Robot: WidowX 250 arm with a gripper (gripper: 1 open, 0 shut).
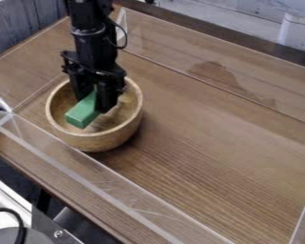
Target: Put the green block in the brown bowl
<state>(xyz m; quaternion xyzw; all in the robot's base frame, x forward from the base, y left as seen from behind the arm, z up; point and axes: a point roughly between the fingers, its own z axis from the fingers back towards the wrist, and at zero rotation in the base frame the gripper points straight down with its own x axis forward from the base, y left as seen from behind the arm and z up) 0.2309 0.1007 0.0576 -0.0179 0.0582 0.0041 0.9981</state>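
The round brown bowl of light wood sits at the left of the wooden table. Inside it the green block leans tilted, its lower end toward the bowl's near-left wall. My black gripper points straight down into the bowl and is shut on the block's upper end. Whether the block's lower end rests on the bowl's bottom I cannot tell.
A clear plastic wall runs along the table's near edge and another along the far side. The wooden tabletop stretches to the right of the bowl. A dark smudge marks the wood at the back.
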